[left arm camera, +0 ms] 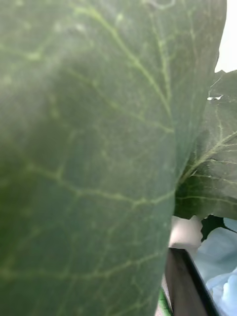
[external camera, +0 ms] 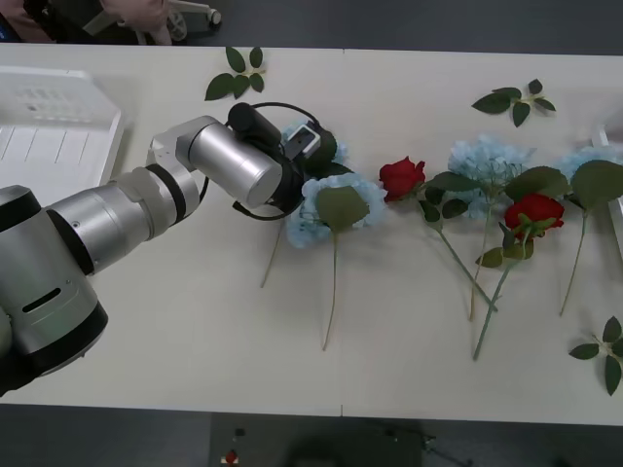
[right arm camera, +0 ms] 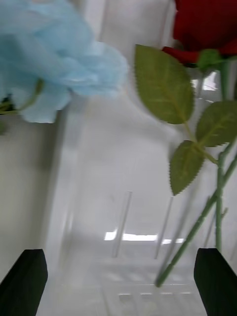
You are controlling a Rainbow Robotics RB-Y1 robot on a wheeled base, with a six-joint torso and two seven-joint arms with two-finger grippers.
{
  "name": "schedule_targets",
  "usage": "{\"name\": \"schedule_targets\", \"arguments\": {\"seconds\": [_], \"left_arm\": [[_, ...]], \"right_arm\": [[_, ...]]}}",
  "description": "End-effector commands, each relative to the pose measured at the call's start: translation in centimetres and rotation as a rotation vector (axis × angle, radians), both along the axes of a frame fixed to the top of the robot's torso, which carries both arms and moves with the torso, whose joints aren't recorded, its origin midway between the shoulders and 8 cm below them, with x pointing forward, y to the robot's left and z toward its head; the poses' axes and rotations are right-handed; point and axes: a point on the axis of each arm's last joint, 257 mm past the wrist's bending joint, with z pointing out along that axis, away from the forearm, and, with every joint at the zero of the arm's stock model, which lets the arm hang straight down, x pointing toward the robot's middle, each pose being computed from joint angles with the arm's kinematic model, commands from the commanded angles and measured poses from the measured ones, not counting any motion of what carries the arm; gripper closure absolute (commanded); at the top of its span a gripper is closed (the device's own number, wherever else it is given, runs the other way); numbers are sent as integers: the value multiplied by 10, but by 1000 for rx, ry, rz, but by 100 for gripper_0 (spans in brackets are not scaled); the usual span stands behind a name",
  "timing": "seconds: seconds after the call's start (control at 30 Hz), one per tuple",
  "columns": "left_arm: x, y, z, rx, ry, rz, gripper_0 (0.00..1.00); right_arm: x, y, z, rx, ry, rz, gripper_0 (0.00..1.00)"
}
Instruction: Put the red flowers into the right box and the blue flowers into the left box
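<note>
Two red flowers (external camera: 401, 177) (external camera: 533, 211) lie on the table among four blue flowers (external camera: 331, 206) (external camera: 490, 161) (external camera: 584, 158). My left arm reaches in from the left, and the left gripper (external camera: 313, 163) is down at the leftmost blue flower, buried among its petals and leaves. A large green leaf (left arm camera: 89, 148) covers the left wrist view, with pale blue petals (left arm camera: 219, 276) beside it. The left box (external camera: 54, 126) stands at the far left. My right gripper (right arm camera: 118, 253) is open and empty over the white right box (right arm camera: 123, 163). A red flower (right arm camera: 207, 22) and a blue flower (right arm camera: 54, 59) show against that box.
Loose green leaf sprigs lie at the table's back left (external camera: 237, 76), back right (external camera: 513, 100) and front right (external camera: 604, 352). The flower stems (external camera: 333, 282) point toward the table's front edge. Bare table runs along the front left.
</note>
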Motion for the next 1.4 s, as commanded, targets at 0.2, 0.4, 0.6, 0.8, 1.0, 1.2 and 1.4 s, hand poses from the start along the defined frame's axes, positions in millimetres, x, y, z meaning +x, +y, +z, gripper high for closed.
{"name": "schedule_targets", "arguments": {"seconds": [0.2, 0.4, 0.6, 0.8, 1.0, 1.2, 1.4], "left_arm": [[9, -13, 23, 5, -48, -31, 100], [31, 12, 69, -45, -88, 14, 100], [14, 62, 164, 15, -49, 3, 100], [-42, 217, 237, 249, 24, 106, 100], [-85, 369, 222, 400, 150, 255, 100], [-87, 475, 189, 522, 129, 426, 100], [-75, 510, 166, 510, 61, 466, 75]], "right_arm": [[-2, 47, -23, 67, -6, -95, 13], [13, 82, -38, 122, -16, -119, 13], [33, 110, -44, 151, -26, -127, 13], [43, 126, -43, 177, -39, -114, 13], [43, 122, -50, 161, -36, -120, 21], [43, 115, -61, 149, -27, -135, 30], [45, 112, -70, 131, -19, -135, 51]]}}
